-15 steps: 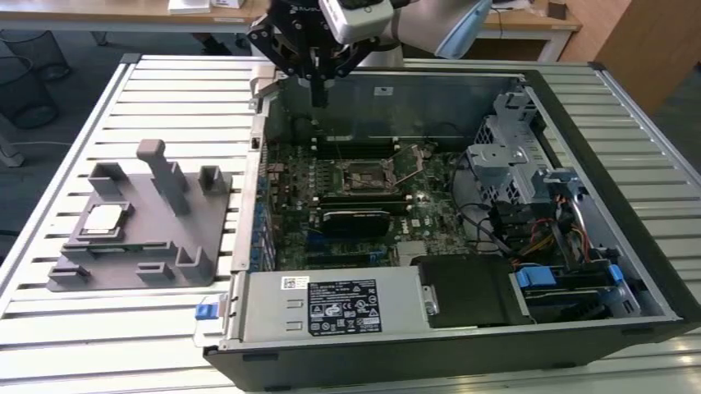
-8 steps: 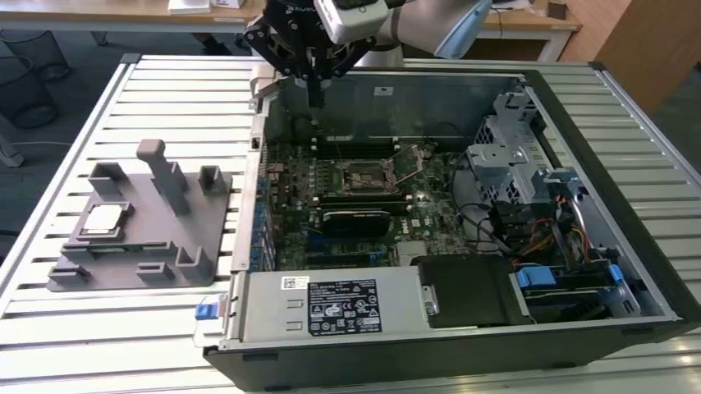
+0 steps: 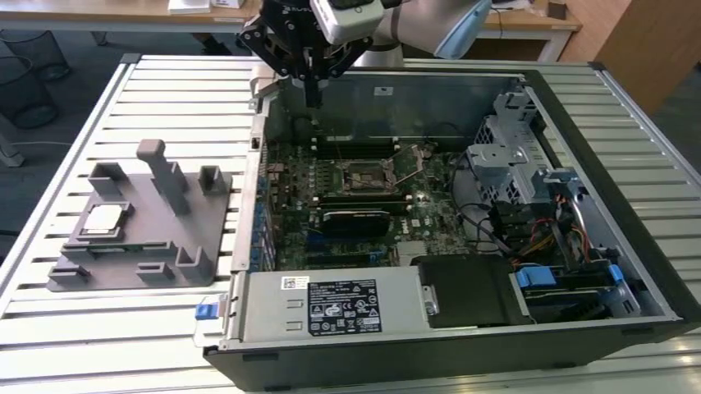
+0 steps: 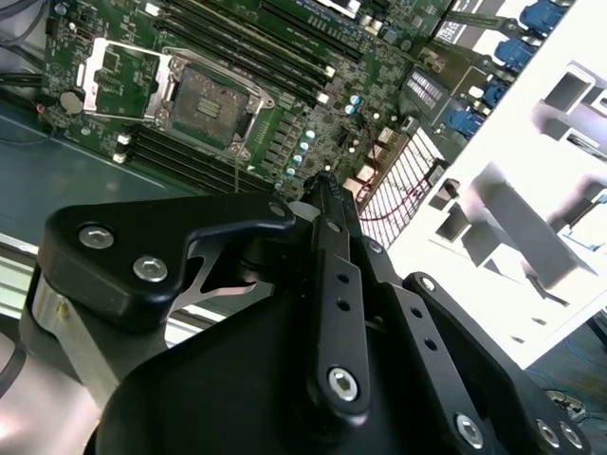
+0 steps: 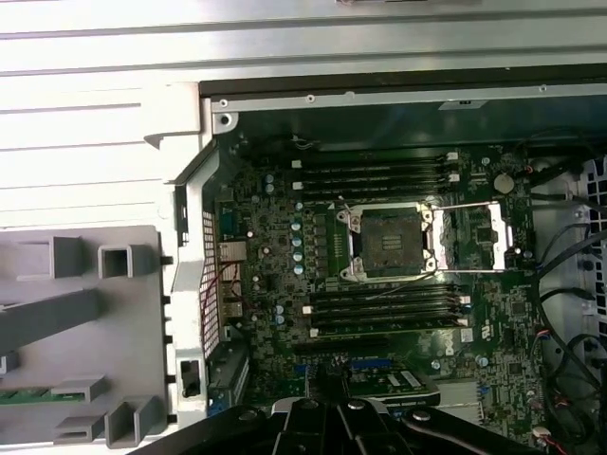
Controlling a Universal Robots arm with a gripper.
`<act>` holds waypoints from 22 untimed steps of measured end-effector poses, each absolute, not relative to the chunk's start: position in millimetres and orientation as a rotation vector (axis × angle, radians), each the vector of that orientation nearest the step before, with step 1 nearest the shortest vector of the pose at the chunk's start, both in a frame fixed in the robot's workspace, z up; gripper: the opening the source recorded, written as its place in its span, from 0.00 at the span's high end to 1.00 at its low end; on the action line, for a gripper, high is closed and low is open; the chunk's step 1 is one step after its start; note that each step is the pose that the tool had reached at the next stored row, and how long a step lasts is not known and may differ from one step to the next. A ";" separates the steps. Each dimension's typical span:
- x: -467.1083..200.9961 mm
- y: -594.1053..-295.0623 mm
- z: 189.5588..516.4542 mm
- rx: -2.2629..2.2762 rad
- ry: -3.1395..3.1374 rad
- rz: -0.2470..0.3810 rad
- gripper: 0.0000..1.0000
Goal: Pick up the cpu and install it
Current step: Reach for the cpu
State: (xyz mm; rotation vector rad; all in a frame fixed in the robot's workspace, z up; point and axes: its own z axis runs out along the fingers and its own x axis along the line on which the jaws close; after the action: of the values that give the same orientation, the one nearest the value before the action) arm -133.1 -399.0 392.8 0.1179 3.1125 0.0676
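While the cpu (image 3: 104, 218) lies flat on the grey holder tray (image 3: 143, 256) at the exterior view's left, it shows as a small square chip with a silvery-white top and a thin darker rim, well apart from the claw. The white arm (image 3: 438, 25) enters at the upper edge of the exterior view. It points the black claw (image 3: 314, 103) straight down over the rear part of the open computer case (image 3: 438, 103), with the slim fingers pressed together and nothing between them. In the first wrist view the green motherboard (image 5: 275, 246) lies below, its square processor socket (image 5: 392, 244) bare. The shiny metal load frame (image 5: 474, 237) is swung open beside the socket, and dark memory slots (image 5: 379, 175) run along two sides. The bench (image 3: 164, 90) is ribbed pale metal, and the holder tray is matte grey with upright blocks
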 end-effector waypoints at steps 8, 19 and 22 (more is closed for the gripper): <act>-135.3 -398.9 392.4 0.118 3.112 0.068 0.88; -138.9 -399.0 392.0 0.118 3.112 0.068 0.88; -140.1 -398.9 391.9 0.118 3.112 0.068 0.88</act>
State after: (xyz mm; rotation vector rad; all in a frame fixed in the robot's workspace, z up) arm -140.1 -398.9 391.9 0.1180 3.1125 0.0677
